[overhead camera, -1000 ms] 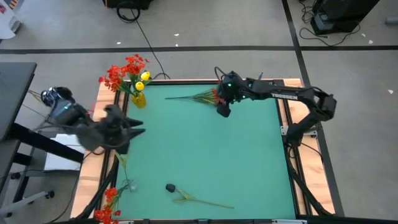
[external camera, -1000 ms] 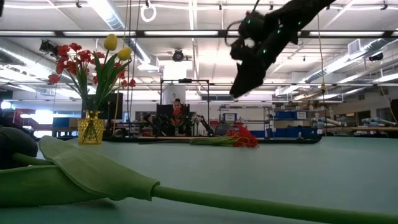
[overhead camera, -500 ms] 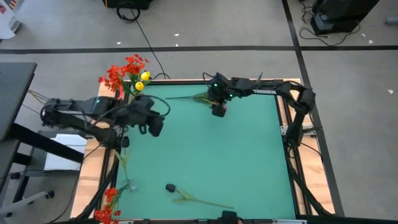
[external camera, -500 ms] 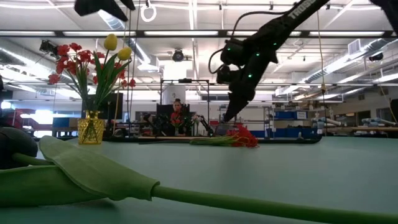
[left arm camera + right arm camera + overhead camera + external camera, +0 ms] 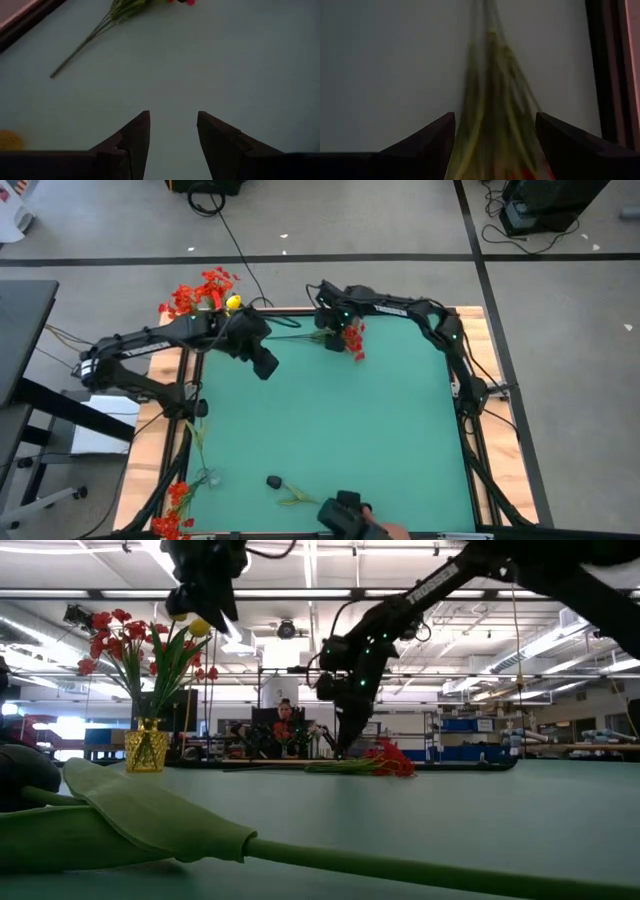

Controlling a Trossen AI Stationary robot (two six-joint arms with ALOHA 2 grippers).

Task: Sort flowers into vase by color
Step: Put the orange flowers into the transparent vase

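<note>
A red spray lies on the green mat near the far edge, its stems pointing to the table's left. My right gripper is open low over those stems, one finger on either side; I see no touch. My left gripper hangs open above the mat, right of the yellow vase, which holds red blossoms and yellow tulips. In the high view my left arm hides the vase. A dark-headed flower lies along the near edge.
More red blossoms lie at the near left corner, off the mat. A dark object with a hand shows at the near edge. A wooden rim borders the mat. The middle of the mat is bare. A person sits far behind.
My left gripper has swung from the table's left edge toward the right and the far edge, ending beside the vase. My right gripper has moved left along the far edge and down over the red spray's stems. A dark object with a hand has appeared at the near edge.
</note>
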